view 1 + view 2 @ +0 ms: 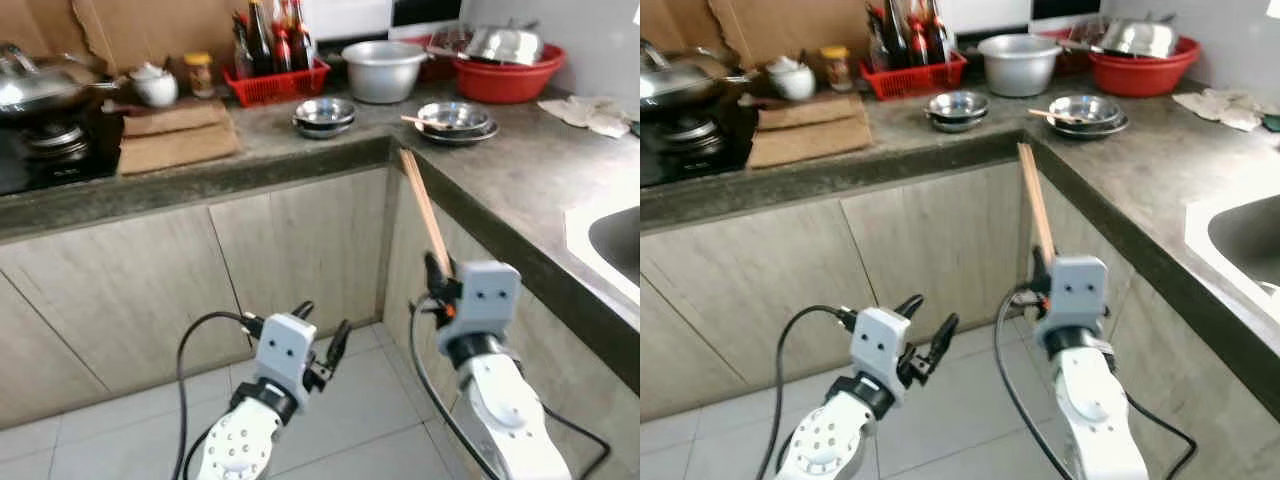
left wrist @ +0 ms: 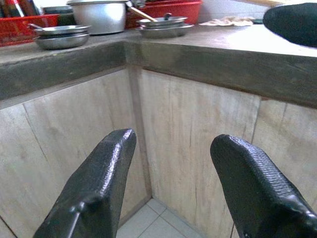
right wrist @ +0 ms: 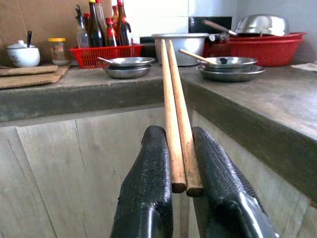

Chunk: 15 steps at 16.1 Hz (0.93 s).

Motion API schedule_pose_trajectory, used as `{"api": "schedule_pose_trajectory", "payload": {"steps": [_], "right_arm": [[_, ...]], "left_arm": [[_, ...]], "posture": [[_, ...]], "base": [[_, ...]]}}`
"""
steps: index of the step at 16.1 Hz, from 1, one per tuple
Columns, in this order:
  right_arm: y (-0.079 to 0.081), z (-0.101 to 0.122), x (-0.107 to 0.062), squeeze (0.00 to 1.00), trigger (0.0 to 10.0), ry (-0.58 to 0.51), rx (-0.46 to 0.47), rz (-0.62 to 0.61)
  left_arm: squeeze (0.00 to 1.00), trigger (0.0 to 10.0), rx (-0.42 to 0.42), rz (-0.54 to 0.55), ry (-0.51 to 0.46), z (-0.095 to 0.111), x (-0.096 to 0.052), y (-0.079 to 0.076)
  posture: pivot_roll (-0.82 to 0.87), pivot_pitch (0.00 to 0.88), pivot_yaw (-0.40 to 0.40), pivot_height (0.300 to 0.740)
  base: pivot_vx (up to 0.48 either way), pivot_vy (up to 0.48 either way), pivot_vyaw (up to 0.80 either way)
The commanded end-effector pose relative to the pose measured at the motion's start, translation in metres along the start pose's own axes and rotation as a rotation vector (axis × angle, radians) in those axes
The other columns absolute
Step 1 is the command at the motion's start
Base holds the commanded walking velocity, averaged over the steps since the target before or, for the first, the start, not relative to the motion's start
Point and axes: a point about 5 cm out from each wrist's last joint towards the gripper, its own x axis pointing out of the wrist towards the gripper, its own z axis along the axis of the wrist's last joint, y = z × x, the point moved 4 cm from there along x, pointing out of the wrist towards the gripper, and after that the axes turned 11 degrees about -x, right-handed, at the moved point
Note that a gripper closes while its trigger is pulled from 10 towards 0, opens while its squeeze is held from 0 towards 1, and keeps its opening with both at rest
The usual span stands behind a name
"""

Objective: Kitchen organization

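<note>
Left eye view is showing the L-shaped counter (image 1: 300, 150) running over wooden cabinets (image 1: 150, 290), with everything else placed against it. At the counter's far back corner a red basin (image 1: 510, 75) is holding a steel bowl, and beside it a grey pot (image 1: 382, 70) is standing next to a red basket (image 1: 280, 82) of bottles. Nearer the counter's front edge two stacks of steel dishes (image 1: 325, 115) are sitting either side of the inner corner. At the counter's left end a stove (image 1: 45, 145) is carrying a pan. Below the counter edge, the right gripper (image 3: 181, 163) is clenching a pair of chopsticks (image 3: 173, 104), whose tips are rising to the edge at the inner corner. The left gripper (image 2: 171, 163) is hovering lower, in front of the cabinets, its fingers spread wide and gripping nothing.
</note>
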Motion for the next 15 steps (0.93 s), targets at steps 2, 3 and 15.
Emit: {"api": "schedule_pose_trajectory", "payload": {"steps": [2, 3, 15], "right_arm": [[0.0045, 0.0060, 0.0001, 0.00, 10.0, -0.018, 0.010, 0.006], [0.0041, 0.0060, 0.0004, 0.00, 10.0, -0.017, 0.008, 0.003], [0.0040, 0.0060, 0.0012, 0.00, 10.0, -0.008, 0.004, -0.015]], "left_arm": [[0.00, 10.0, 0.009, 0.006, -0.007, 0.0028, -0.0022, 0.0042], [0.00, 10.0, 0.006, 0.007, 0.002, 0.0017, -0.0017, 0.0044], [0.00, 10.0, 0.003, 0.004, 0.012, 0.0006, -0.0007, 0.0057]], "posture": [[-0.05, 0.033, 0.032, 0.740], [-0.04, 0.035, 0.027, 0.740], [-0.04, 0.042, 0.032, 0.740]], "base": [[0.000, 0.461, 0.00], [0.000, 0.465, -0.80], [0.000, 0.350, -0.79]]}}
